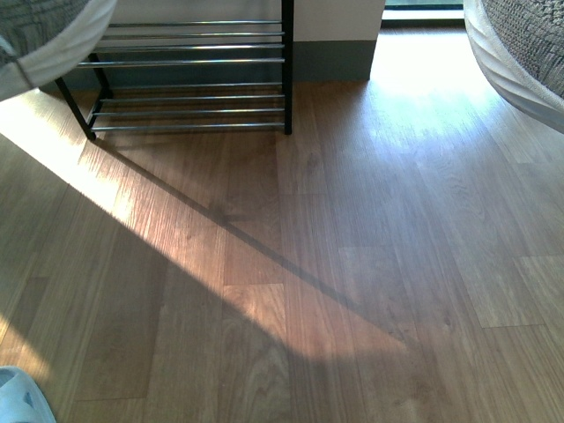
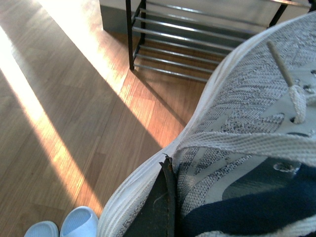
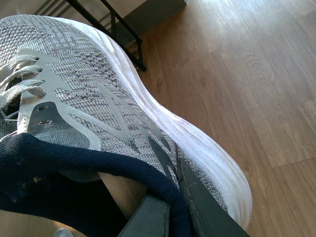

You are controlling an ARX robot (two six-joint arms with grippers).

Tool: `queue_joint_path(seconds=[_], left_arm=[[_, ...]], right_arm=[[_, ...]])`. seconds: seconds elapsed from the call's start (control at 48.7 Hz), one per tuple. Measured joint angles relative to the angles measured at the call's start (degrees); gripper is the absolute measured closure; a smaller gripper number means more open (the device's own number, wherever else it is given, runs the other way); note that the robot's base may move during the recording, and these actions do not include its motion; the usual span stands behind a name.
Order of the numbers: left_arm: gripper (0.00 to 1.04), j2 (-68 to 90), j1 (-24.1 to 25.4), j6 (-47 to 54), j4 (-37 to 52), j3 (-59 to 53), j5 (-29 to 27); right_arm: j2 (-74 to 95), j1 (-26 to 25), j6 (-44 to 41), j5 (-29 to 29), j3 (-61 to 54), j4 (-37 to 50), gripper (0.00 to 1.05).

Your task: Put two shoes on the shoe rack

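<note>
Dark grey tool fingers [image 3: 203,210], flat, matte

We read no text, brand, number or sign in any view. The grey knit sneaker with white sole and navy collar [image 2: 247,98] shows only plain grey overlay shapes, and so does the matching second grey knit sneaker [image 3: 98,98]. Pale blue rubber slides [image 2: 59,224] and the black-framed chrome-bar shoe rack [image 1: 189,75]: no legible marks.

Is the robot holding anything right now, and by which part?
Yes. The left gripper clamps a grey sneaker by its side wall beside the navy collar; right gripper clamps the other sneaker likewise.
</note>
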Motion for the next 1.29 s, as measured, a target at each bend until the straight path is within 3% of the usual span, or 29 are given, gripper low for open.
queue_joint_path(seconds=[1.295], left_arm=[[1.03, -0.2, 0.1, 0.2, -0.3, -0.6, 0.7]], right_arm=[[0.0, -0.1, 0.0, 0.4, 0.0, 0.0, 1.03]])
